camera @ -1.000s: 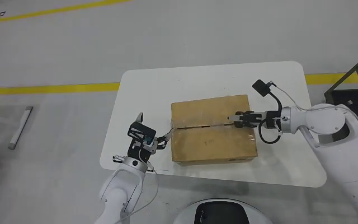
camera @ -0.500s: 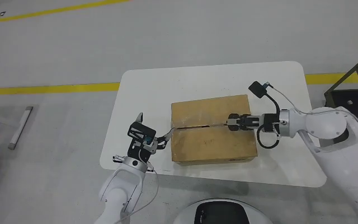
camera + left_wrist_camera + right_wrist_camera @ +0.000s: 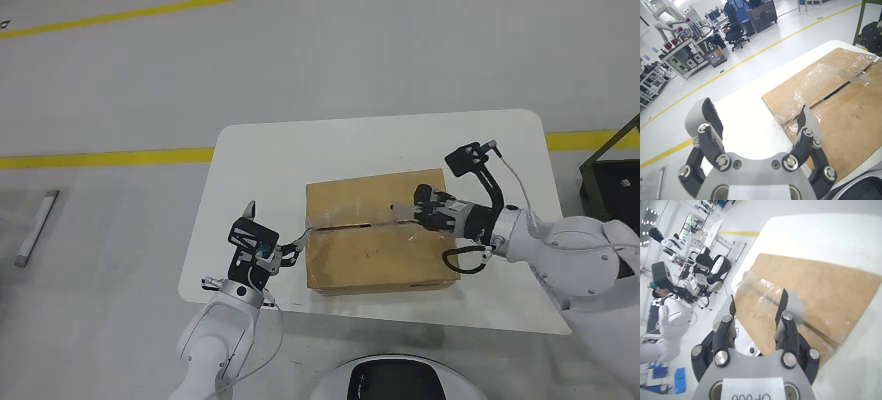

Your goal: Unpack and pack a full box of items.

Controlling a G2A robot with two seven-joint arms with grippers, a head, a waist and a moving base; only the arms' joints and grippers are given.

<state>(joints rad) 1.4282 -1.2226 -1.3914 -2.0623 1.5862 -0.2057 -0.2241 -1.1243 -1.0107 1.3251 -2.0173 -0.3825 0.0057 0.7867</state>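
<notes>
A closed cardboard box (image 3: 380, 235) lies mid-table on the white table (image 3: 260, 160), its centre seam covered with clear tape. My right gripper (image 3: 405, 210) hovers over the seam near the box's right half. In the right wrist view, its fingers (image 3: 782, 302) stand apart, with cardboard showing between them. A lifted strip of tape (image 3: 757, 283) runs up to one finger. The left wrist view shows that tape (image 3: 829, 73) raised off the box (image 3: 844, 123) like a tent. My left gripper (image 3: 757, 113) is open and holds nothing, just off the box's left end (image 3: 297, 248).
A dark green frame (image 3: 610, 180) stands off the table's right edge. A grey bar (image 3: 35, 228) lies on the floor to the left. Bare table surrounds the box on all sides, and its front edge is close to the box.
My right gripper has slid left along the seam and risen a little, its wrist turning, and the tape has lifted with it. The left arm has stayed still.
</notes>
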